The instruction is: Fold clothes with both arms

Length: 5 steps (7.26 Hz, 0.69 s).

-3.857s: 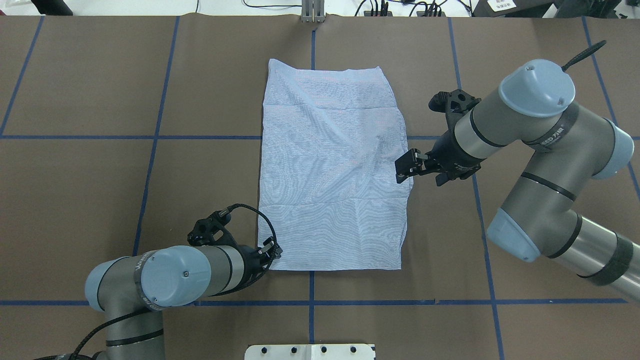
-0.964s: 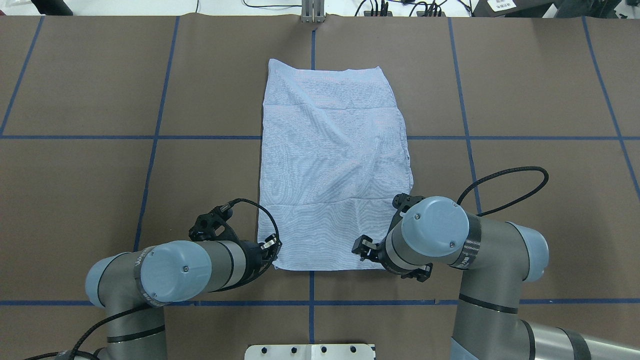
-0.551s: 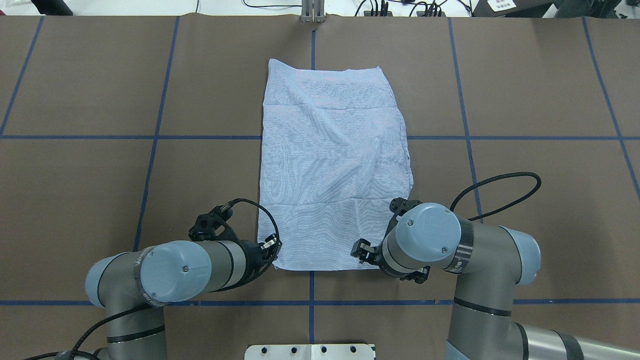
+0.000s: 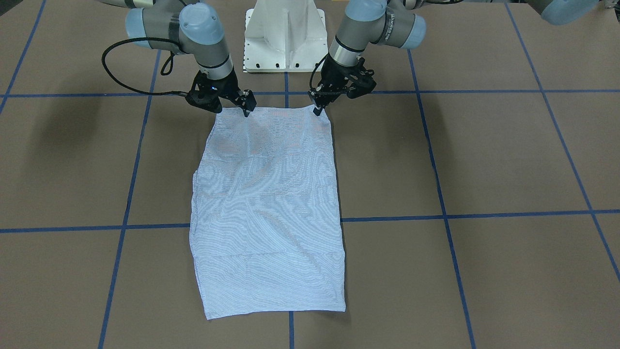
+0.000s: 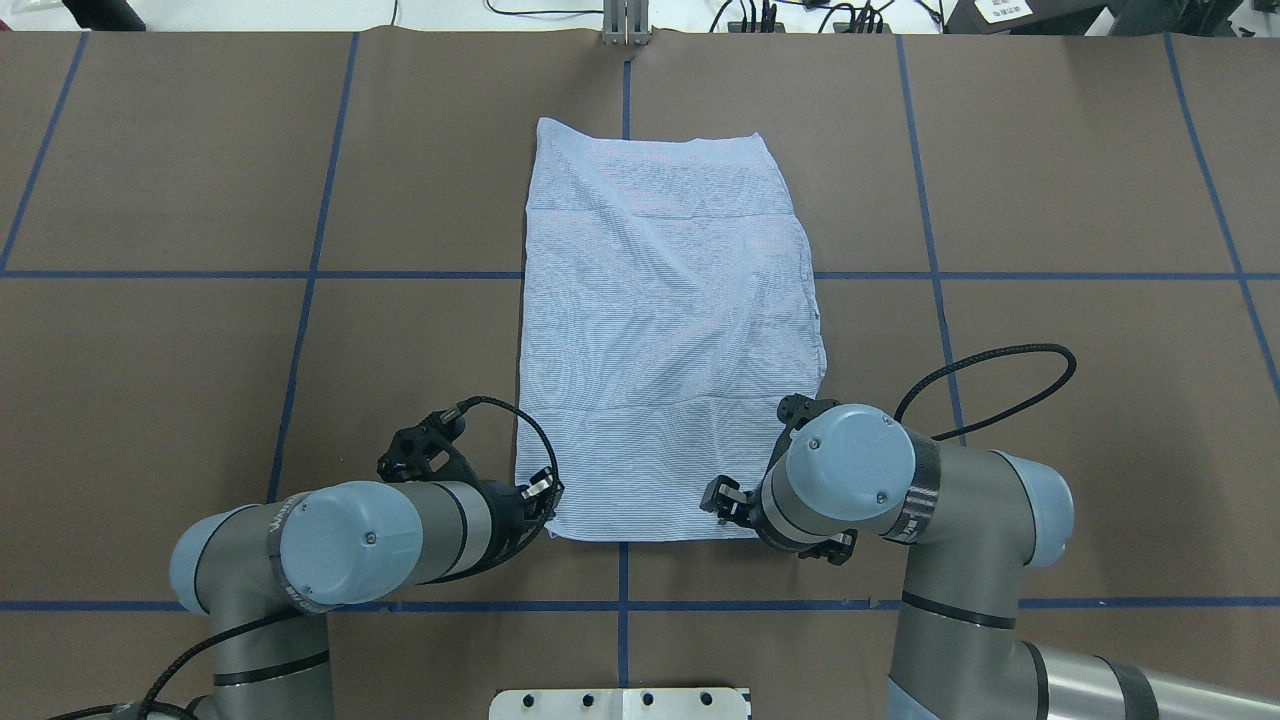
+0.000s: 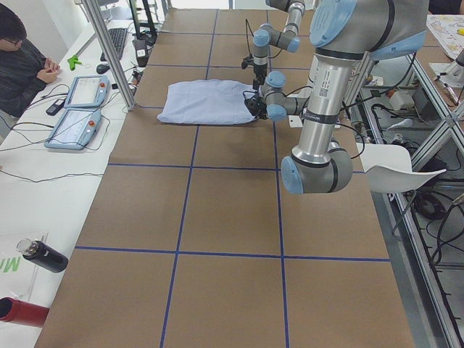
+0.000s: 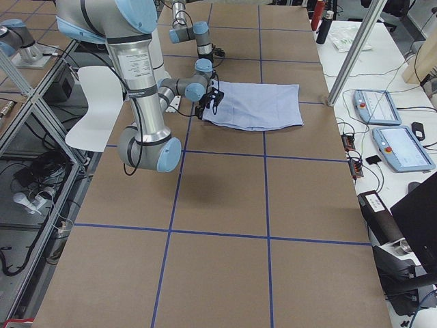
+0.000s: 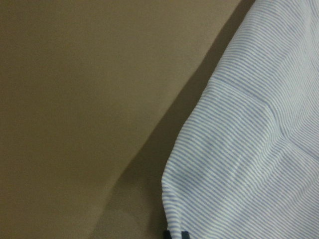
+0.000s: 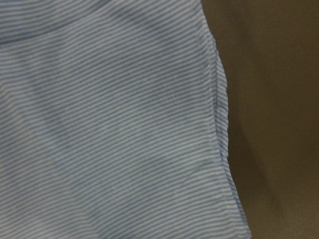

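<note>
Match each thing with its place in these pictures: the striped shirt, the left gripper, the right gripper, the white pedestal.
Things:
1. striped shirt
2. left gripper
3. right gripper
4. white pedestal

Places:
A. at the shirt's robot-side edge, toward the robot's right
B. spread out on the middle of the table
C. at the table's edge, at the robot's base
D. at the shirt's robot-side edge, toward the robot's left

Pairs: 1-B, 2-D, 3-A, 4-C

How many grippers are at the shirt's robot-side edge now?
2. The left gripper is at the robot-side left corner of the shirt, the right gripper near its robot-side right corner. None seems hidden.
</note>
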Motion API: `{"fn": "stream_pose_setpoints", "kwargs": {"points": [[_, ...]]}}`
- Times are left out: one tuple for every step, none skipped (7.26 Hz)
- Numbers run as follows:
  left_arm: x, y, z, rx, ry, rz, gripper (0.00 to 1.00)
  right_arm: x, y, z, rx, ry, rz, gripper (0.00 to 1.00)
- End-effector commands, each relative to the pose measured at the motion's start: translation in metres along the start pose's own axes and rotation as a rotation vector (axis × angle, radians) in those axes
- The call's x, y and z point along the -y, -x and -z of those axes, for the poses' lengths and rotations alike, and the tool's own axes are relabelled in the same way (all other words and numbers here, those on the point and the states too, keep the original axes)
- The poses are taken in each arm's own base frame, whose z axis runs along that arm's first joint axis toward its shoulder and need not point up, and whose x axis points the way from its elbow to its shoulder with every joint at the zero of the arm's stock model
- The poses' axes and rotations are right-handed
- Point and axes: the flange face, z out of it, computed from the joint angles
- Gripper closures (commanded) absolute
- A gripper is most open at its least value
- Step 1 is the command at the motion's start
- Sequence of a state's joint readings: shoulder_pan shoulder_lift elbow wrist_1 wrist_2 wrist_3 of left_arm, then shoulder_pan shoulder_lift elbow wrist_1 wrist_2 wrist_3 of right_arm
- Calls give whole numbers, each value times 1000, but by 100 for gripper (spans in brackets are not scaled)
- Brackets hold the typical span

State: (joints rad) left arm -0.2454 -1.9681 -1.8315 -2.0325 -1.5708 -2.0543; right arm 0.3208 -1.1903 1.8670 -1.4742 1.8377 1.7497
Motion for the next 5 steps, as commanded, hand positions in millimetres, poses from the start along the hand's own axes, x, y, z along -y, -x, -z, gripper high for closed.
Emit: {"fn": "stream_pose_setpoints", "kwargs": {"points": [[1,0,0,-1,-1,2,100,-1,4,-1,1,0,0,0],[1,0,0,-1,-1,2,100,0,4,-5,-6,-1,-2,0],[0,0,0,0,0,1,100,0,5,-5,-6,-1,-2,0],[0,-1,0,-1,1,1,100,1,5,-5,-6,-2,-3,0],[0,-1,0,-1,1,0,100,1,5,-5,-10,-3,-4,0]]}}
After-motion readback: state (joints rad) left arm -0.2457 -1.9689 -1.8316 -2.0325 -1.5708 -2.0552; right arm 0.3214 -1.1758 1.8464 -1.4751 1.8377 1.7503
